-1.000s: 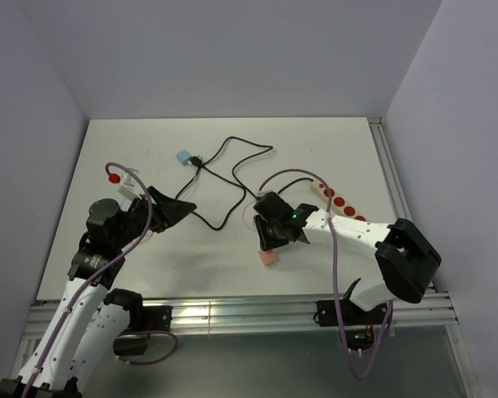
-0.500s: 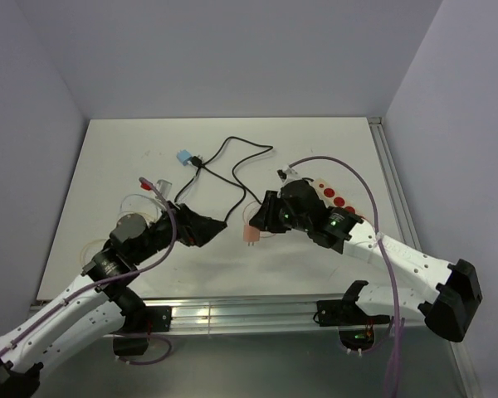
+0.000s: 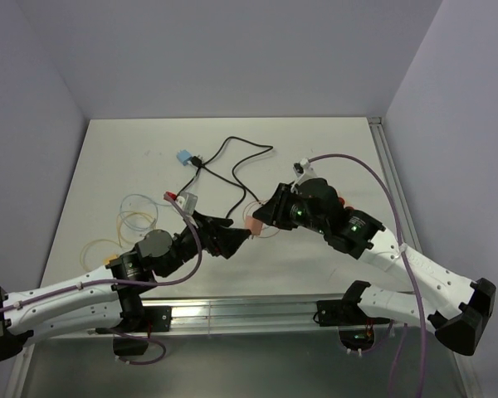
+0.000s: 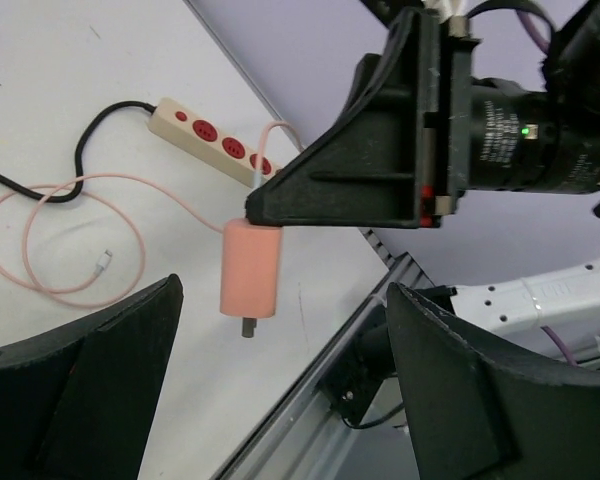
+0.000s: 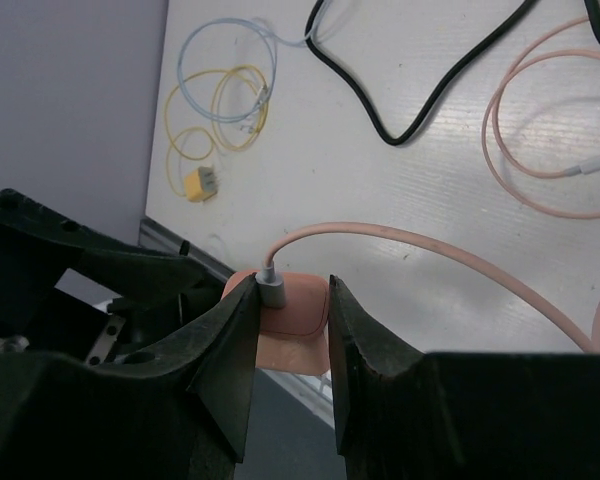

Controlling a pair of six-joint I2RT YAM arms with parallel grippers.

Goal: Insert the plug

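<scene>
While the right gripper [image 5: 292, 300] clamps the pink plug [image 4: 252, 268] above the counter [image 3: 332, 149], the left gripper [image 3: 235, 239] gapes wide just beside it, facing it.

The right gripper [image 3: 264, 215] has lifted the pink plug [image 3: 253, 225] up from the surface. The left gripper [image 3: 236, 239], jaws wide, has swung in from the left to just beside it.
</scene>
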